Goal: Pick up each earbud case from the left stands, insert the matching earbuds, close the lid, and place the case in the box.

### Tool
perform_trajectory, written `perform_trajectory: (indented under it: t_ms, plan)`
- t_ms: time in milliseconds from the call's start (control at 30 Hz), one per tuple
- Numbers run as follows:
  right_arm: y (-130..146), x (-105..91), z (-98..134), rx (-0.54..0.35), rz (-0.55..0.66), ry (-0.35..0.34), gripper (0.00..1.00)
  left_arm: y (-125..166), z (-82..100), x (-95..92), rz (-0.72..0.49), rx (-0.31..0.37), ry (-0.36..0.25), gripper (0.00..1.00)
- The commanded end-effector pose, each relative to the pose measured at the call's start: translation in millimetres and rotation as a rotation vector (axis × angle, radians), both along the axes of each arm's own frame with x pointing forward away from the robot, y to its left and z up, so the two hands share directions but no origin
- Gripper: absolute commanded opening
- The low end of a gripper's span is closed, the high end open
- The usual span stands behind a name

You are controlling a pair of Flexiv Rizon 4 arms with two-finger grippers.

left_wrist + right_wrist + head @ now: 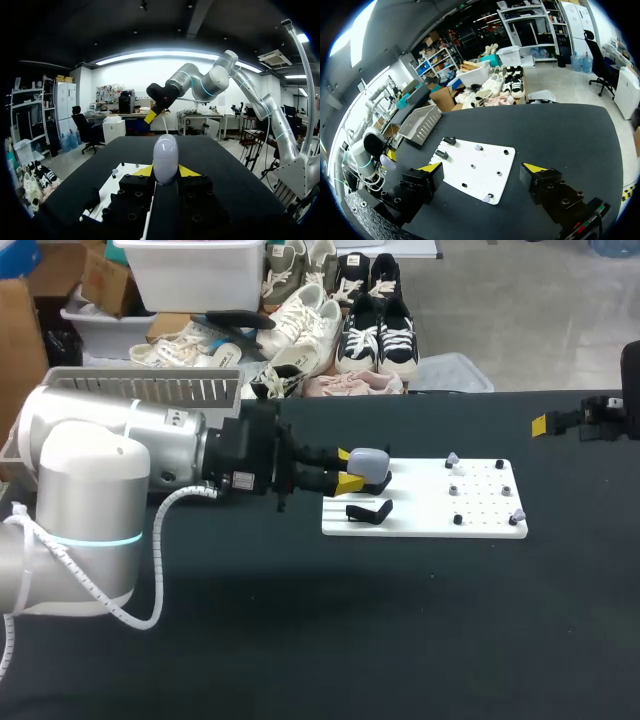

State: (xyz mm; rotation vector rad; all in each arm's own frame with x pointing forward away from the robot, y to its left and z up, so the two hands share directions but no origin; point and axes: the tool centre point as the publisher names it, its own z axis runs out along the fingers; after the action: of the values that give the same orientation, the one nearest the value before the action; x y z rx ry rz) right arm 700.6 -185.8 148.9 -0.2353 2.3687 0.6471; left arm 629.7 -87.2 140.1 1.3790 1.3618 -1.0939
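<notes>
Noted earbud case (370,466) pinched by left gripper (347,469), seemingly clear of the white board (480,525). Saw right gripper (483,168) spread, empty. Judged level carry safest.

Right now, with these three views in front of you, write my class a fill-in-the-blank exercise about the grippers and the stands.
The left gripper is ____ on the earbud case. The right gripper has its fingers ____. The black stand beside the case, on the white board, is ____.
Missing words: shut; open; empty.
</notes>
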Motion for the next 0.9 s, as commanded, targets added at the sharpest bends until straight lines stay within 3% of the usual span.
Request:
perform_trajectory:
  t_ms: [33, 300, 633, 900]
  plan:
    - [-1, 0.3, 0, 0.0, 0.002, 0.001, 1.0, 0, -0.6, -2.9, 0.013, -0.003, -0.005, 0.0]
    - [-1, 0.3, 0, 0.0, 0.002, 0.001, 1.0, -20, -7.2, -5.9, 0.006, -0.069, -0.007, 0.0]
    - [-1, 0.3, 0, 0.0, 0.002, 0.001, 1.0, -38, -18.6, -1.2, -0.057, -0.103, 0.012, 0.0]
    - [22, -21.8, 15, -0.064, 0.091, -0.052, 1.0, -43, -23.4, 3.3, -0.067, -0.104, 0.021, 0.0]
